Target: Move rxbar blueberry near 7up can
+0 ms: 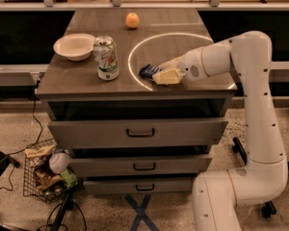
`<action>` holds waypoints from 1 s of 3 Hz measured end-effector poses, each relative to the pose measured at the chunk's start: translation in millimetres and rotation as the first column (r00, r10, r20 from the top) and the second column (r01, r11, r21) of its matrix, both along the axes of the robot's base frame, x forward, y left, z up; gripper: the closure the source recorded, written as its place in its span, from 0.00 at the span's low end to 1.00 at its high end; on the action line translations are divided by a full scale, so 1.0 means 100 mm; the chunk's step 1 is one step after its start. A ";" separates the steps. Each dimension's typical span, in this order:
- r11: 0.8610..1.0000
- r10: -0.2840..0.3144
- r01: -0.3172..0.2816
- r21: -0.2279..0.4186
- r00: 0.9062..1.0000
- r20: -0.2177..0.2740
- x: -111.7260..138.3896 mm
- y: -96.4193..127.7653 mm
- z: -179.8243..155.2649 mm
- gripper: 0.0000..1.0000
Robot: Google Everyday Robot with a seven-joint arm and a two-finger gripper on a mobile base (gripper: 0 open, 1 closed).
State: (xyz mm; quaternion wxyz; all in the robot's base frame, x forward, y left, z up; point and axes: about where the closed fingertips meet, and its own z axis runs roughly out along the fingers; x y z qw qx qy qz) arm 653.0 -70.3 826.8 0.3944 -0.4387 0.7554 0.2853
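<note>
— Down on the floor, far below the 7up can (107, 57) and off to its left, what stood nearest?
— A wire basket (36, 184) of snack packets sat there. Lower right of the can, the robot's white base (231, 201) stood beside a blue tape cross (140, 214).
— And straight under the can?
— Three grey drawers (86, 134), each with a dark handle, beneath the brown tabletop (67, 78) on which the can stood.
— Where was the gripper?
— The gripper (157, 74) lay low over the tabletop to the right of the can, near it yet apart, at the front-left edge of a bright ring of light (129, 61). The white arm (253, 95) reached in from the side away from the can.
— Its pincer?
— Clamped on the rxbar blueberry (146, 71). The dark blue bar stuck out of the pale fingers (167, 76) towards the can, on the can's right, with a gap of bare tabletop between them.
— Did the bar rest on the top?
— I could not tell whether it touched or hung just above.
— And the can itself?
— Upright.
— Farther back?
— A white bowl (74, 46) sat just behind and left of the can, close beside it, and an orange (132, 19) lay well behind the can, to its right, towards the far edge
</note>
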 end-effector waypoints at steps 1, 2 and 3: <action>1.000 0.000 0.000 0.000 1.000 0.000 0.00 0.00 0.04 0.83; 1.000 0.000 0.000 0.006 1.000 0.003 0.02 0.03 0.04 0.60; 1.000 0.000 0.000 0.012 1.000 0.005 0.04 0.07 0.04 0.36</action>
